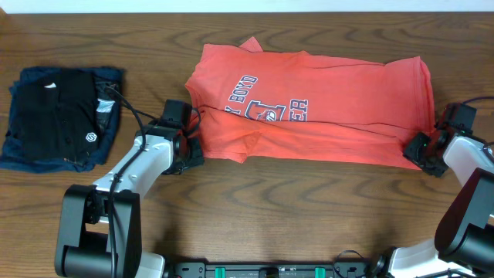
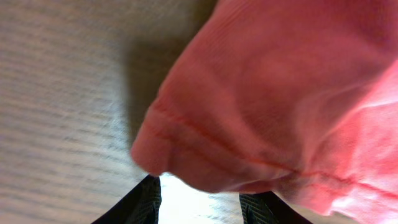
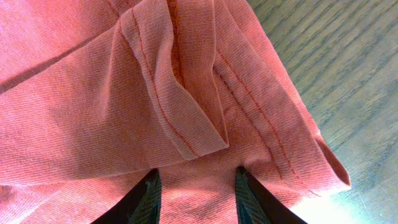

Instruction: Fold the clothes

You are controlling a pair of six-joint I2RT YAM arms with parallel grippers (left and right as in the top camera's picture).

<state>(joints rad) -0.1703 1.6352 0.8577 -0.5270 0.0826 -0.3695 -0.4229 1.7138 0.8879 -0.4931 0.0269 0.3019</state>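
Cloth at both ends of my reach: the coral T-shirt (image 1: 332, 116) lies across the middle of the table (image 1: 309, 208), spread sideways with its chest lettering (image 1: 266, 108) face up. A long crease runs along its near side, where a strip looks already turned over. My left gripper (image 1: 191, 148) is at the shirt's near left corner and my right gripper (image 1: 422, 150) at the near right corner, both down at the fabric edge. From the left wrist, a rolled lump of red fabric bulges over my fingers (image 2: 144, 202) and throws a shadow on the wood, so that corner looks raised off the table. The finger bases stand a little apart but the tips are buried, and I cannot tell whether they pinch the cloth or just sit beneath it. From the right wrist, two dark fingers (image 3: 148, 198) narrowly parted, stitched hem (image 3: 186, 118) doubled beyond them, tips visible on top of the cloth, grip unconfirmed. The folded black garment (image 1: 54, 116) on the navy garment (image 1: 19, 154) sits well apart at far left. My read is that this is the lengthwise fold, both near corners to be taken together. Next calls for a sure pinch at each end, an even lift and a level carry toward the far edge; if one side slips, the fold skews.
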